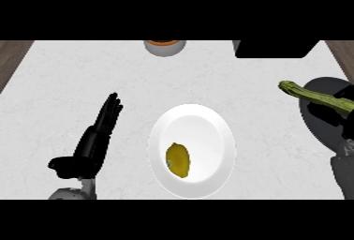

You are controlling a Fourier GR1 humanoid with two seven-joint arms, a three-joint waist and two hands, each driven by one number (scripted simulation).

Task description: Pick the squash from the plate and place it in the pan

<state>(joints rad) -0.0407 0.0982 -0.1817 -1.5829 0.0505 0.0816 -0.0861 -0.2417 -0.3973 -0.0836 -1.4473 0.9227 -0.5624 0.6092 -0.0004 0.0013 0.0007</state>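
I see the squash (314, 96) already off the plate (207, 122): my right hand (330, 114) has its fingers curled round one end of it and holds it over the dark pan (321, 131) at the right edge of the view. The green end sticks out past the pan's left rim, above the table (69, 84). So I judge the pick done and the placing half done; what is left is to lower the squash fully inside the rim and let go. A yellow lemon (178, 160) lies on the lower part of the plate, well apart from the pan.

My left hand (100, 129) rests at the left, fingers straight and relaxed, holding nothing.

For room: the pan runs out of the view on the right, so I cannot see its far rim. Between plate and pan the table is bare. A bowl (165, 47) sits at the far edge, and a dark block (276, 49) at the far right.
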